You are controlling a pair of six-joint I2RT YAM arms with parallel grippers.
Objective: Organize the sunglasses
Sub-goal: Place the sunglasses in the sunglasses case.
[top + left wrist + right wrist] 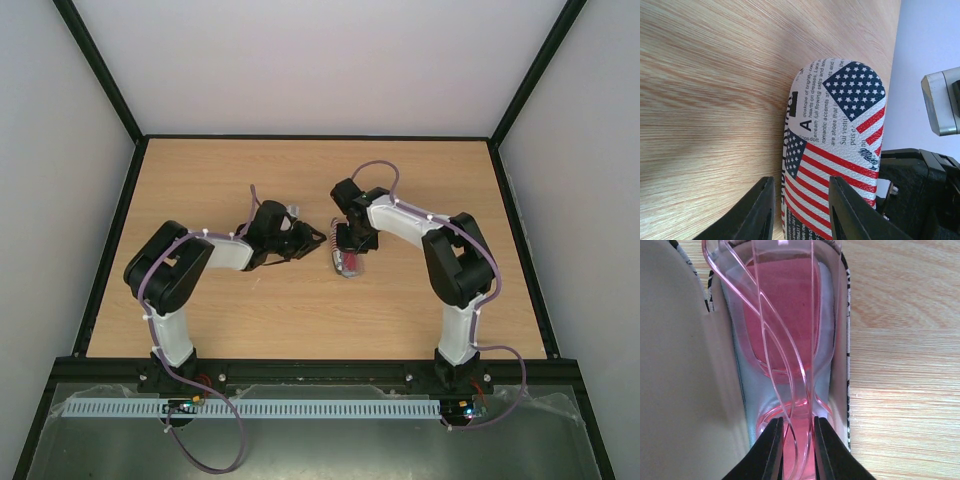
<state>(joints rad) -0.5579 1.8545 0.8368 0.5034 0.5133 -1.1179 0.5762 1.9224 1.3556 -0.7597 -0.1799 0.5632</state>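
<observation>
The sunglasses [785,315], pink-red with thin see-through arms folded over the lenses, lie inside the open flag-patterned case [846,340]. My right gripper [797,422] is shut on them at the near end, fingers pointing down into the case. In the top view it [352,248] stands over the case [343,270] at the table's middle. The case's raised lid shows its flag outside in the left wrist view [840,125]. My left gripper [800,182] is open, one finger over the lid's face and the other beside its edge. In the top view it [318,240] is just left of the case.
A pale blue-grey layer [750,390] lies under the glasses in the case. The lid's plain beige inside [680,365] stands upright to the left of my right fingers. The wooden table [200,180] has dark frame rails and white walls around it.
</observation>
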